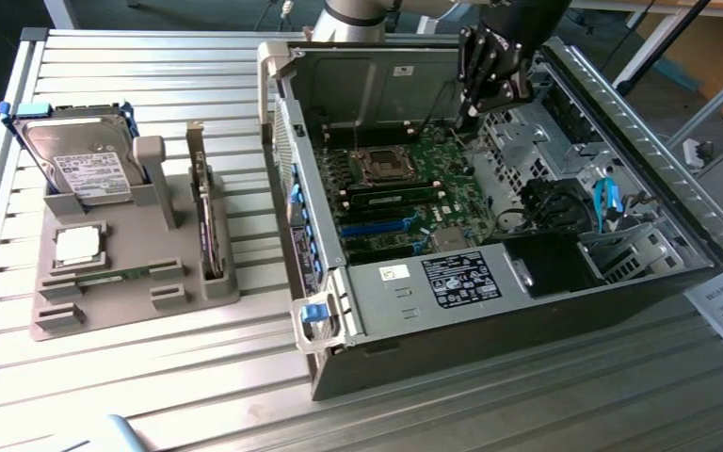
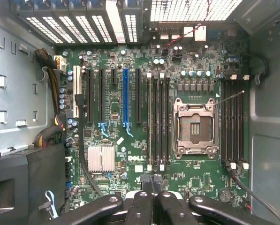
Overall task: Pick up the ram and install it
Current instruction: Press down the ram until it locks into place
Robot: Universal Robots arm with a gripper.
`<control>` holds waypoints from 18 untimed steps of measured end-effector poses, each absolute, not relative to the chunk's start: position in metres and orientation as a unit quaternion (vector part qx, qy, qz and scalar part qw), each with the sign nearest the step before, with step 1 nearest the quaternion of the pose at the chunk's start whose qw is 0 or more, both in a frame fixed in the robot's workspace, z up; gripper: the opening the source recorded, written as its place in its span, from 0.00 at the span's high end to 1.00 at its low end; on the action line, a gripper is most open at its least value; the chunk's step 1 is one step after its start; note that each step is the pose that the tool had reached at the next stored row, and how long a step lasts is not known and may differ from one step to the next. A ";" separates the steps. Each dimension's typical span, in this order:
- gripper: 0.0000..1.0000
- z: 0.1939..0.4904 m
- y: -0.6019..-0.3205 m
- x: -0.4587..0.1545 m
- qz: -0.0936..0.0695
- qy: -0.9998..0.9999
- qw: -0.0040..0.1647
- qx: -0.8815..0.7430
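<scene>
The ram looks like the thin green strip lying in a slot of the grey holder, on the exterior view's left. My gripper hangs far from it, inside the open computer case, above the far end of the motherboard. In the wrist view the gripper is shut, its black fingers pressed together with nothing visible between them. Below it lie the motherboard, the empty processor socket and long black memory slots on both sides of the socket.
The holder also carries a silver hard drive standing at its back and a square processor chip. A tall thin upright piece stands in the holder's side nearest the case. Case walls, cables and the power supply surround the motherboard.
</scene>
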State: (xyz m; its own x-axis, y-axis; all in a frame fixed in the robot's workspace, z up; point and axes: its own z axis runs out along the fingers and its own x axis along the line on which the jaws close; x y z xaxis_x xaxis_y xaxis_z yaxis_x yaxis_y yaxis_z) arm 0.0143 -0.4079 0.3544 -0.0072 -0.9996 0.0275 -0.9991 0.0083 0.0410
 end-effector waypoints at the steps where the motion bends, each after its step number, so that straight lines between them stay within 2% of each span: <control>1: 0.89 0.354 -0.408 0.014 -0.005 -0.710 0.024 0.704; 18: 0.89 0.318 -0.408 0.014 -0.005 -0.710 0.024 0.704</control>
State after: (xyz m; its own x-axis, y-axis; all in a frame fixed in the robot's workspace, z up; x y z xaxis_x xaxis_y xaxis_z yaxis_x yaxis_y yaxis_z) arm 0.0143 -0.4078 0.3184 -0.0072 -0.9996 0.0273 -0.9991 0.0083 0.0409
